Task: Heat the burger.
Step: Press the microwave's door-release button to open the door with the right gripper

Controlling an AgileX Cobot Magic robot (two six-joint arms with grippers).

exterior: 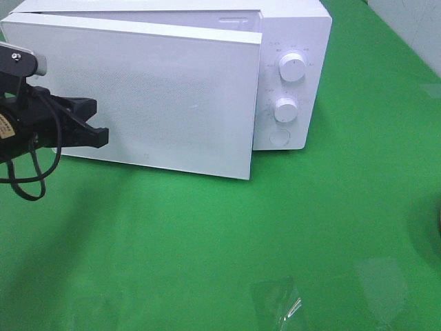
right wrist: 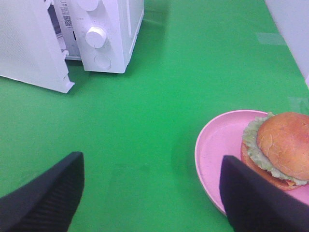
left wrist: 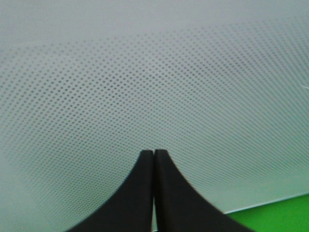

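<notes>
Both arms split the work: closed left gripper [left wrist: 153, 159] presses the microwave door [exterior: 138, 96], while wide-open, empty right gripper [right wrist: 149, 193] waits near the burger [right wrist: 277, 147].

No legible text. Microwave [exterior: 293, 41] control panel carries small markings around both dials [exterior: 292, 67], too small to read. A QR-style code sticker [right wrist: 67, 21] shows beside the door opening; unreadable.
</notes>
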